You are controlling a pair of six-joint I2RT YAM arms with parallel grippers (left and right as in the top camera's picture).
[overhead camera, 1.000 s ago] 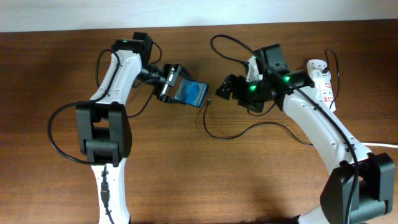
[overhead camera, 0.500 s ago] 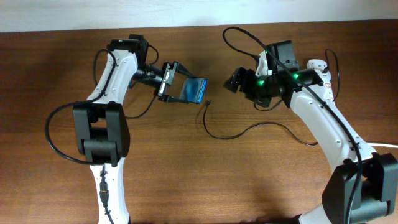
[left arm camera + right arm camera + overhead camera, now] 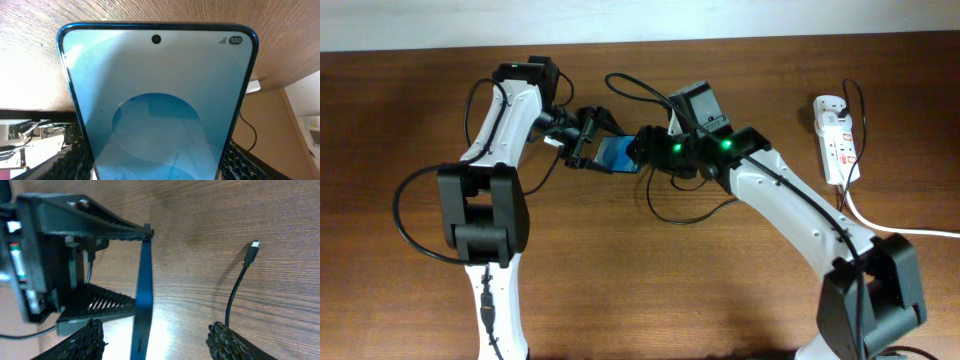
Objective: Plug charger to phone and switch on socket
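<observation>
My left gripper [image 3: 586,141] is shut on the phone [image 3: 616,155] and holds it on edge above the table. In the left wrist view the blue screen [image 3: 155,100] fills the frame between my fingers [image 3: 155,167]. My right gripper [image 3: 643,150] is open at the phone's free end. In the right wrist view the phone shows edge-on as a blue strip [image 3: 143,295] between the open fingers [image 3: 160,345], not touching them. The charger cable [image 3: 672,217] lies on the table; its connector tip [image 3: 251,250] lies free beside the right finger. The socket [image 3: 835,140] lies at the far right.
The socket's thick white cord [image 3: 900,228] runs off the right edge. A black robot cable [image 3: 630,85] arcs above the right wrist. The left gripper body [image 3: 55,265] is close in front of the right gripper. Bare wood lies toward the front.
My right gripper has swung left from near the socket to the phone, so its open fingers now straddle the phone's end. The left gripper still holds the phone, shifted slightly.
</observation>
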